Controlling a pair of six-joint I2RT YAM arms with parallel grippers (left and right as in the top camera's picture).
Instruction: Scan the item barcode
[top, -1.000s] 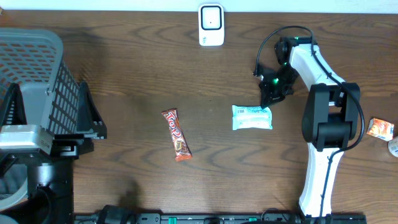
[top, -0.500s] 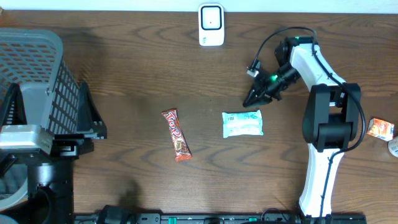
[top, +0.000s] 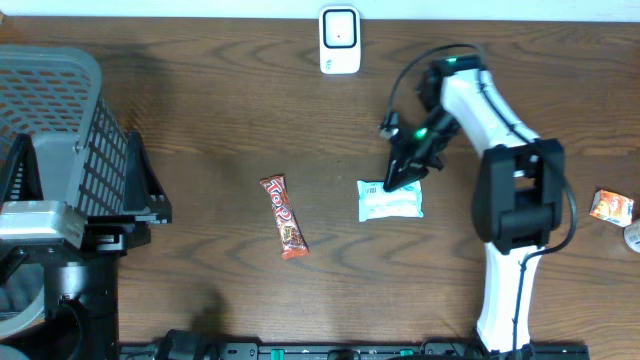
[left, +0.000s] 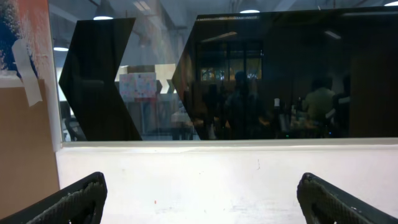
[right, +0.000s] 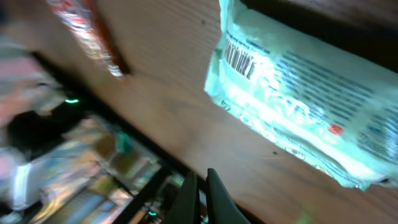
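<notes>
The right gripper (top: 397, 180), jaws closed and empty, sits with its tip at the 12 o'clock edge of the packet (top: 390, 200), probably to nudge it, not grasp it. The packet lies flat, barcode (right: 239, 59) up, at 5 o'clock from the scanner (top: 340, 40). The left gripper (left: 200, 205) is spread wide, holding nothing.

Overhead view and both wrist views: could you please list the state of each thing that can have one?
right tool, shut, holding nothing, tip at the green packet's upper edge
left tool, open, empty
green packet, lying flat, barcode side up
chocolate bar, lying flat, apart from the packet
scanner, untouched, far from the packet
</notes>
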